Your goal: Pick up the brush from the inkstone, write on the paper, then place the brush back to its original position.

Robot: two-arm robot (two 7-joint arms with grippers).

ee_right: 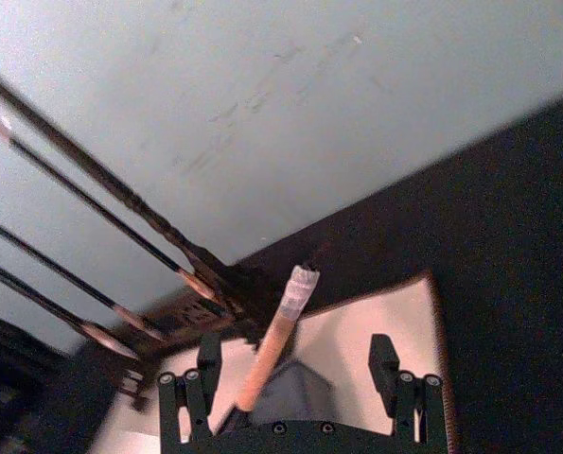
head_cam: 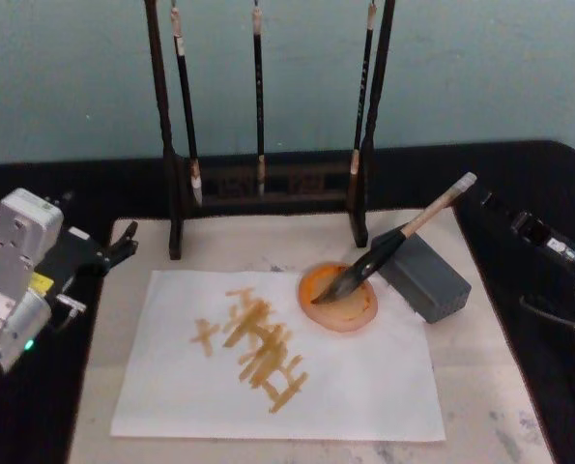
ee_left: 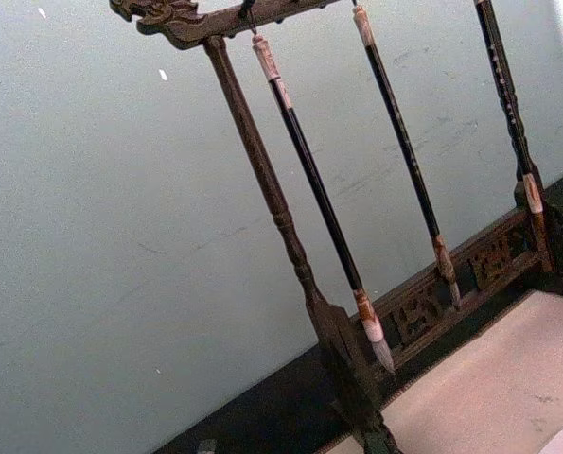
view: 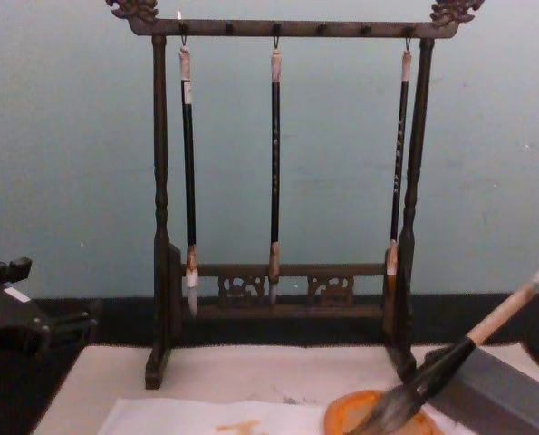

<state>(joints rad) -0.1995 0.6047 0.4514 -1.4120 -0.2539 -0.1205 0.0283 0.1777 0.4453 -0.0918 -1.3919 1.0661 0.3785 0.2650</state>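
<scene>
Seemingly the grasp is the step in hand, though orange strokes already lie on the paper (head_cam: 364, 387), so this could as well be the put-back end of the job. The brush (head_cam: 384, 253) lies slanted, its bushy tip in the orange dish (head_cam: 359, 314) at the paper's far right corner, its dark lower section propped on the grey block (head_cam: 427, 280), and its pale handle end pointing up toward the right.

The right pincer (ee_right: 295, 364) hangs just behind that handle end, spread wide and holding nothing; from its wrist the handle runs up between the two prongs, apart from both. The left pincer (head_cam: 118, 244) sits parked at the left edge of the cream mat (head_cam: 490, 387), wide open.

If the pickup is next, it calls for sliding forward along the pale handle, closing on it squarely, then lifting without tipping the dish.
</scene>
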